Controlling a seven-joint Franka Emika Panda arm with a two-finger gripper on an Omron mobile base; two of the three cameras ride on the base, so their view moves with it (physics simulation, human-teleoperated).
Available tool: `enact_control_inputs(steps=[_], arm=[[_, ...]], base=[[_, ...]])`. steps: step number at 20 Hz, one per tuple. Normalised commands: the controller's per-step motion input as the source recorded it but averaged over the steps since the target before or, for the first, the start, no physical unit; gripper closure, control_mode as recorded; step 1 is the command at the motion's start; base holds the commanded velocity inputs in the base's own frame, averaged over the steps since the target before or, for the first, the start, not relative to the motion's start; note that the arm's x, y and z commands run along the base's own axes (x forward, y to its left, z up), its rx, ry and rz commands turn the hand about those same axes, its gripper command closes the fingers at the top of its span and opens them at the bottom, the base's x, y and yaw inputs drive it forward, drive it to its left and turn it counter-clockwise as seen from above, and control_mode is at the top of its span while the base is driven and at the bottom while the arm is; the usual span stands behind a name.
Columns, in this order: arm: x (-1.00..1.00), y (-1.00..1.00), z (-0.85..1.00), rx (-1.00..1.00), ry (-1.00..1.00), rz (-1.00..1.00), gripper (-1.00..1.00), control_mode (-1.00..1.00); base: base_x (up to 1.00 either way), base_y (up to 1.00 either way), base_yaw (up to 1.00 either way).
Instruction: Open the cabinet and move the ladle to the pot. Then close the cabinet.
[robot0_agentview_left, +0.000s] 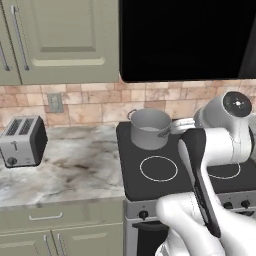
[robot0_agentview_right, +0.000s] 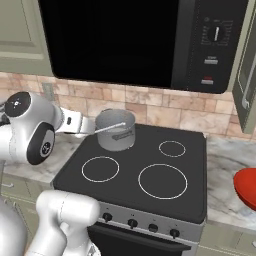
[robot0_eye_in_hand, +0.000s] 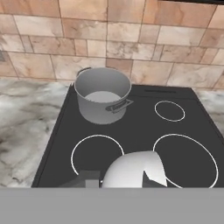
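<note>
Up at the left, the cabinet (robot0_agentview_left: 60, 40) is pale olive, with flat sunk panels. Its doors are closed, and its long silver bar handle stands straight up and down. Below it, a boxy silver toaster (robot0_agentview_left: 22, 141) sits on the cloudy marble counter (robot0_agentview_left: 85, 165). Next, the pot (robot0_agentview_left: 149, 129) is plain grey metal and round like a can. It stands upright on the back left ring of the smooth black stove (robot0_agentview_left: 150, 187), with its side handle pointing front-right. The gripper (robot0_eye_in_hand: 120, 181) is closed on a thin white thing in its 2 tips.
</note>
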Motion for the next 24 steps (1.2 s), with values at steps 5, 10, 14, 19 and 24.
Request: enact_control_inputs(steps=[5, 10, 14, 19, 24], arm=[[0.23, 0.07, -0.25, 0.00, 0.05, 0.00, 1.00, -1.00], [0.30, 0.12, -0.19, 0.00, 0.02, 0.00, 1.00, -1.00], [0.34, 0.09, -0.21, 0.00, 0.02, 0.00, 1.00, -1.00], [0.25, 0.05, -0.24, 0.00, 0.00, 0.00, 1.00, -1.00], [0.25, 0.02, -0.17, 0.00, 0.00, 0.00, 1.00, -1.00]], base=[[0.00, 0.00, 0.00], [0.00, 0.00, 0.00], [0.00, 0.00, 0.00], [0.00, 0.00, 0.00], [0.00, 0.00, 0.00]])
